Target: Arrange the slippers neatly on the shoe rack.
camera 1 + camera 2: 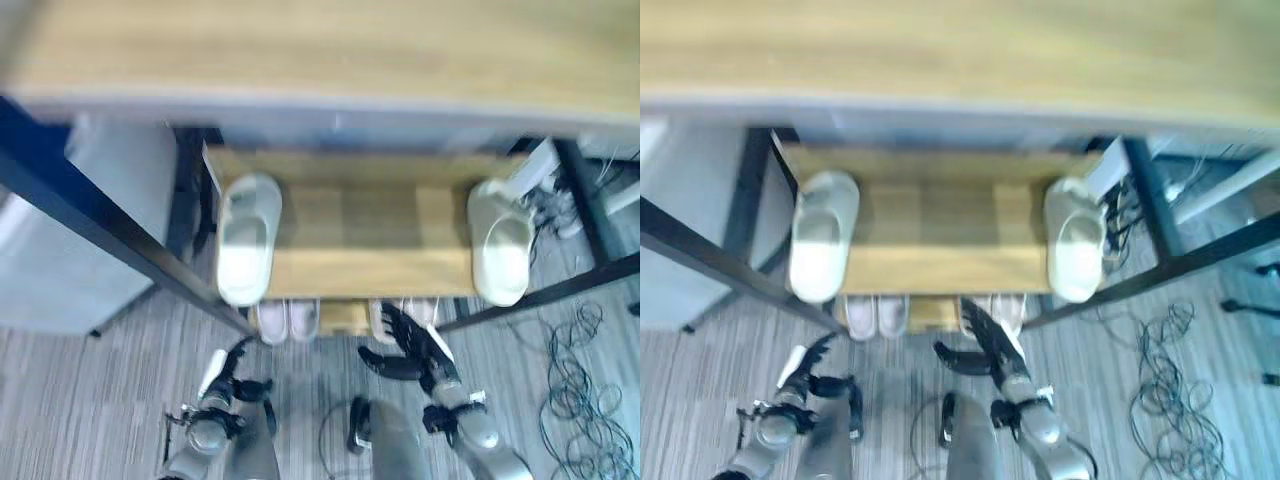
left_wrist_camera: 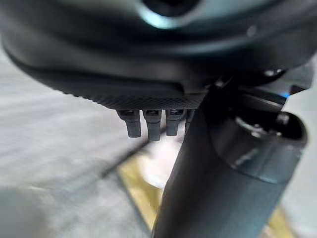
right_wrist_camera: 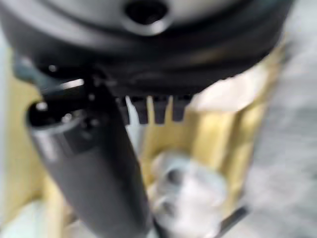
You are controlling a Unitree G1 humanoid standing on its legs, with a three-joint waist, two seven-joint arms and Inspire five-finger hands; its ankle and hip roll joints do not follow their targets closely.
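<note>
Right hand (image 1: 408,345) low before the shoe rack (image 1: 345,250), fingers spread and straight, thumb out to the side, holding nothing, just short of the rack's front edge and above the lower shelf. Left hand (image 1: 228,375) further back over the grey striped floor (image 1: 90,400), fingers relaxed and straight in its wrist view, empty too, black thumb showing. On the rack's wooden middle shelf, two pale slippers well apart: left slipper (image 1: 247,238) at the left end, right slipper (image 1: 500,243) at the right end, both with toes overhanging the front edge. Beneath, on the lower shelf, two pairs of pale shoes (image 1: 288,320) side by side, partly hidden. Above all, the rack's long wooden top shelf on dark legs. Loose cables (image 1: 580,380) on the floor to the right.
</note>
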